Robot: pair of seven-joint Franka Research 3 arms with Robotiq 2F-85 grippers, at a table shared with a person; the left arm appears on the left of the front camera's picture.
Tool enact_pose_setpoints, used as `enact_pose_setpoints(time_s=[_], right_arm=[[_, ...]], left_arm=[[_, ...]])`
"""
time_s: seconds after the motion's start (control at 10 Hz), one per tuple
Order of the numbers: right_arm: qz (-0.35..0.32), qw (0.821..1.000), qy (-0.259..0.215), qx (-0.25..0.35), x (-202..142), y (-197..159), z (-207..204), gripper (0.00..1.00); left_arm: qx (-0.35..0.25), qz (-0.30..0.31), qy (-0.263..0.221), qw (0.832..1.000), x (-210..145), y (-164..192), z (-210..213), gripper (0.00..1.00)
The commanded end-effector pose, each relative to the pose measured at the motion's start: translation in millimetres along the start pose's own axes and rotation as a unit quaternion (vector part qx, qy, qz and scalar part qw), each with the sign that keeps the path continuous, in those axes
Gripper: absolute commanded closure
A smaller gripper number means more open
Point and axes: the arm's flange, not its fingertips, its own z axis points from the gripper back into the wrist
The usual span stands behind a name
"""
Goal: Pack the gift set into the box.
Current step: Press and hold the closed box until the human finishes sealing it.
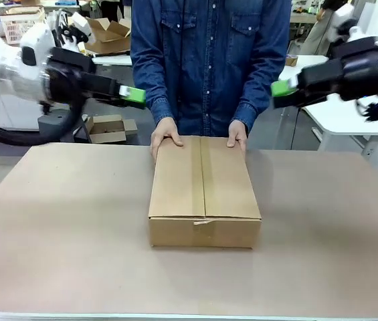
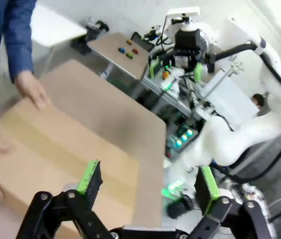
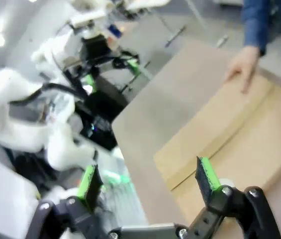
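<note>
Across the middle of the brown-topped table (image 1: 55, 227), front view: the large plain brown cardboard box (image 1: 204, 194) lies with its flaps shut, a person's hands (image 1: 166, 136) resting on its far edge. My left claw (image 1: 132, 95) and right claw (image 1: 281, 88) hang high on either side, well apart from it. Left wrist view: my green pads (image 2: 89, 177) are spread wide, holding nothing, above the box. Right wrist view: the same wide spread, nothing held, the box below.
</note>
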Motion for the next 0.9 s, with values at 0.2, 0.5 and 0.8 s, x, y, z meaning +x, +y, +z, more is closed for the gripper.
enact_pose_setpoints(time_s=[0.2,0.5,0.8], right_arm=[[0.347,0.928,0.035,-0.132,-49,-2,-36,0.0],[0.16,0.986,0.044,0.013,-24,4,-37,0.0],[0.358,0.933,0.025,0.03,-44,-69,-85,0.0]], left_arm=[[0.01,-0.183,-0.007,0.983,-26,-9,6,0.0],[0.002,-0.152,-0.018,0.988,-20,-4,-10,0.0],[-0.018,-0.165,0.054,0.985,-57,53,-48,0.0]])
